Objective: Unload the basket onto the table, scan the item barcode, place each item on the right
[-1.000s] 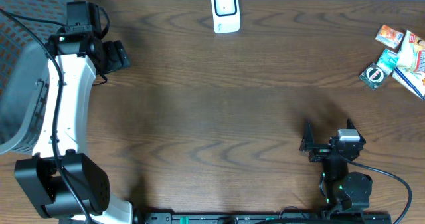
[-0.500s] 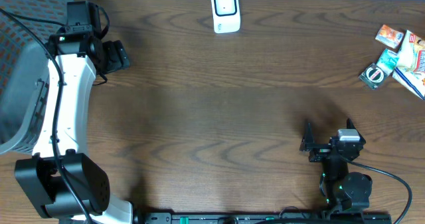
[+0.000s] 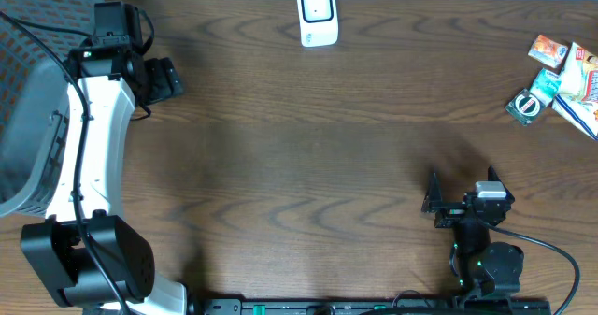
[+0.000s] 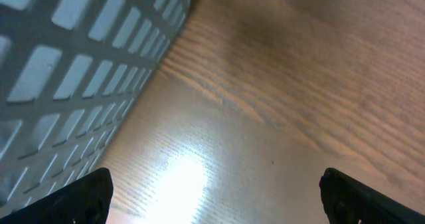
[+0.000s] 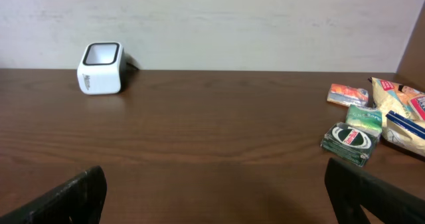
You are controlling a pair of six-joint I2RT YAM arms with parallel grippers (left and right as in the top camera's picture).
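Observation:
The white barcode scanner point(image 3: 318, 16) stands at the table's far edge, centre; the right wrist view shows it far left point(image 5: 101, 68). The items lie in a cluster at the far right: an orange packet point(image 3: 548, 50), a dark green packet with a round label point(image 3: 528, 105) and a pale bag point(image 3: 581, 77). The right wrist view shows the same orange packet point(image 5: 347, 94), green packet point(image 5: 352, 139) and bag point(image 5: 402, 111). My right gripper point(image 3: 462, 179) is open and empty near the front edge, far from them. My left gripper point(image 3: 168, 77) is open and empty over bare wood beside the basket.
A grey lattice basket point(image 3: 28, 91) fills the left edge of the table, its wall close to my left gripper point(image 4: 66, 71). A smaller light green packet point(image 5: 365, 115) lies among the items. A pale wall rises behind the table's far edge.

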